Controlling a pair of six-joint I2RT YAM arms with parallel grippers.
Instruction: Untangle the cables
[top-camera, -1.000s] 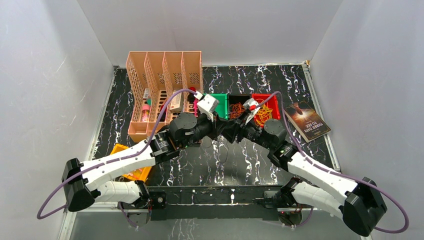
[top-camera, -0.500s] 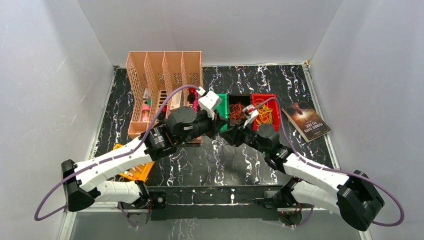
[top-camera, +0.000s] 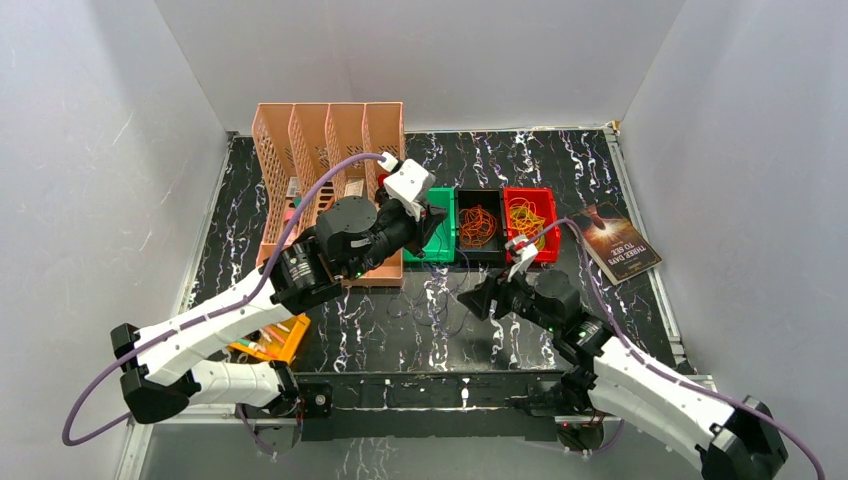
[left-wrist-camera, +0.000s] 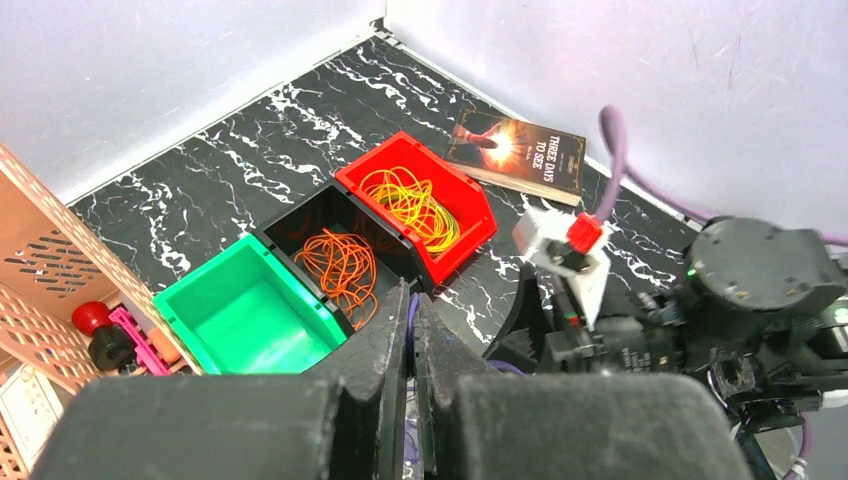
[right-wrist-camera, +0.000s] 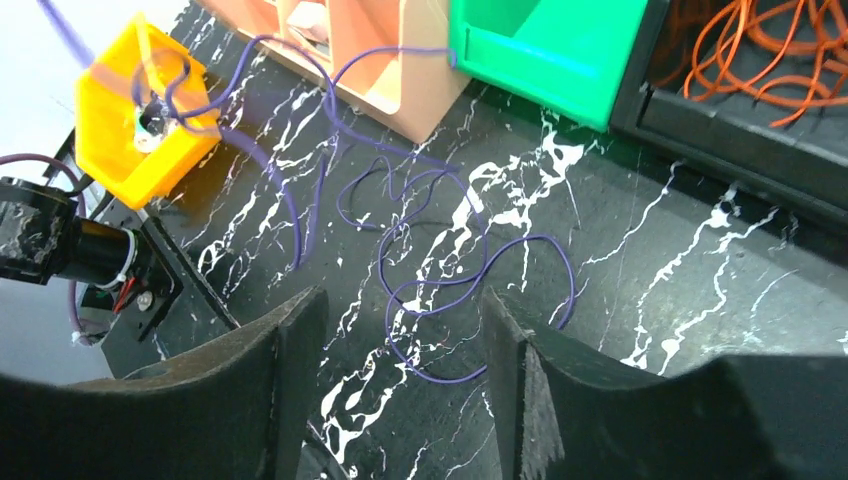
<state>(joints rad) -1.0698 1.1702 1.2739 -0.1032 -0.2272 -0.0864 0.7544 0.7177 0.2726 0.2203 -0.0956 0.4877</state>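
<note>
A thin dark blue-purple cable (right-wrist-camera: 440, 270) lies in loose loops on the black marble table, one strand rising toward the green bin. My left gripper (left-wrist-camera: 410, 295) is shut on a strand of this cable, held above the green bin's front (top-camera: 435, 228). My right gripper (right-wrist-camera: 400, 300) is open and empty, hovering just over the loops near the table's middle (top-camera: 482, 300). Orange cables (left-wrist-camera: 340, 265) lie in the black bin and yellow cables (left-wrist-camera: 415, 205) in the red bin. The green bin (left-wrist-camera: 250, 320) holds nothing.
A peach file rack (top-camera: 330, 180) stands at the back left beside the bins. A book (top-camera: 615, 243) lies at the right. A yellow bin (right-wrist-camera: 140, 130) sits at the near left, with cable strands crossing in front of it.
My right arm has pulled back from the bins toward the near edge and lowered over the cable loops. My left arm has risen, still near the green bin.
</note>
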